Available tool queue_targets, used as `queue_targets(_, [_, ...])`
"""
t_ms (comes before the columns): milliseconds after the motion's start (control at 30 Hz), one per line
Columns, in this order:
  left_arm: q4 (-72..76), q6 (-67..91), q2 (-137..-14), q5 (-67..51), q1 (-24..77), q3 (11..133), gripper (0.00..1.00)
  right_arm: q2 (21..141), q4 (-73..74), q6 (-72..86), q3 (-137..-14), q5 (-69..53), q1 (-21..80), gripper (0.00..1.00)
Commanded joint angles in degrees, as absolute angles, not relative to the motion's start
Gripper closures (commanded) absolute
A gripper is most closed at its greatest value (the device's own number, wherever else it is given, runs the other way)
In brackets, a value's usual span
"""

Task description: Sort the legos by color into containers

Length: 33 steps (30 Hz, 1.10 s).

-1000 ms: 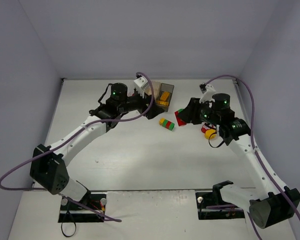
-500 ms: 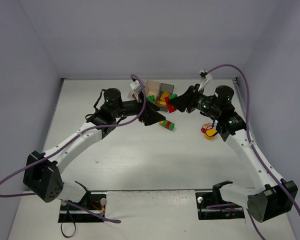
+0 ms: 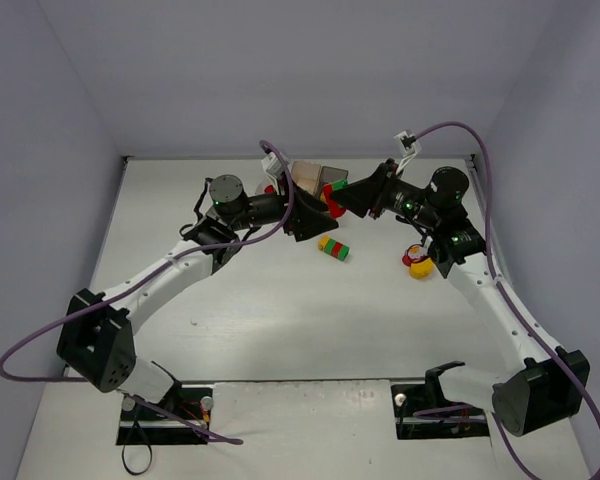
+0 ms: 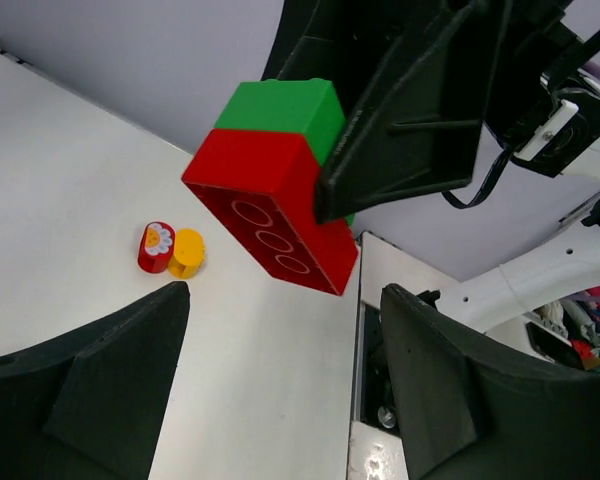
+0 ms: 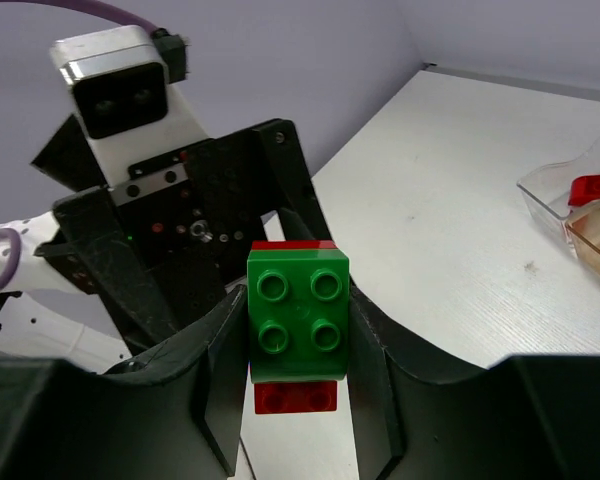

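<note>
Right gripper, top view: the right gripper (image 3: 342, 197) is pinched on a red-and-green stack (image 3: 334, 191), held above the bench (image 3: 280, 320) near its far edge, just in front of the containers (image 3: 315, 177).
Left gripper, top view: the left gripper (image 3: 308, 215) faces the right one, close beside it; its spread cannot be read here.
Loose legos, top view: a yellow-green-red stack (image 3: 333, 247) lies nearer the middle, and a yellow-and-red pair (image 3: 418, 263) lies toward the right edge.
Room, top view: white bench surface shows between the arms, toward the near edge.
Left wrist view: the left gripper's fingers (image 4: 90, 390) stand spread with nothing between them. The stack hangs ahead, green above red, with round sockets showing underneath.
Only here: one of the pair carries a flower face and touches the yellow piece.
Right wrist view: both fingers (image 5: 220, 370) press the green brick's sides, studs toward the camera.
Only here: a red brick (image 5: 595, 187) lies in the clear container at the picture's right edge.
</note>
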State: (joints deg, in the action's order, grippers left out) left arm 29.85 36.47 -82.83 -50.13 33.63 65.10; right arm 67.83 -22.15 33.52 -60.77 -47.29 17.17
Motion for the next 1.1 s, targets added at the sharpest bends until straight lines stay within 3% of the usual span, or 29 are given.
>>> queue_targets(0, [39.7,40.4,-84.1,-50.9,33.2,69.0,0.3,68.3,-31.6,35.9,-62.5,-50.4,16.8,0.89])
queue_targets(567, [49.1,46.2,-86.4,-51.2,33.1,69.9,0.31,69.2,-34.1,37.3,-62.3,-52.5,16.9,0.88])
queue_targets(833, [54.6,50.6,-88.1,-52.5,33.2,69.5,0.57,69.7,-35.7,38.2,-62.1,-52.8,17.0,0.86])
queue_targets(900, [55.1,51.3,-88.3,-52.5,33.1,69.4,0.7,69.6,-35.6,38.2,-62.1,-52.7,17.0,0.85])
queue_targets(933, [55.4,51.3,-88.2,-52.6,33.1,69.2,0.83,69.5,-35.5,38.1,-62.1,-52.7,17.0,0.82])
queue_targets(967, [55.5,51.3,-88.2,-52.7,33.1,69.1,0.88,69.3,-35.3,38.0,-62.1,-52.6,17.0,0.8])
queue_targets(1000, [55.5,51.3,-88.1,-52.8,33.1,69.0,0.94,69.3,-34.7,37.7,-62.2,-52.3,17.0,0.68])
queue_targets(1033, [55.5,51.3,-88.1,-52.9,33.1,69.0,0.94,69.3,-34.7,37.7,-62.2,-52.3,17.0,0.68])
queue_targets(1067, [55.5,51.2,-88.1,-52.9,33.1,69.0,0.97,69.2,-34.4,37.1,-62.4,-51.9,17.0,0.56])
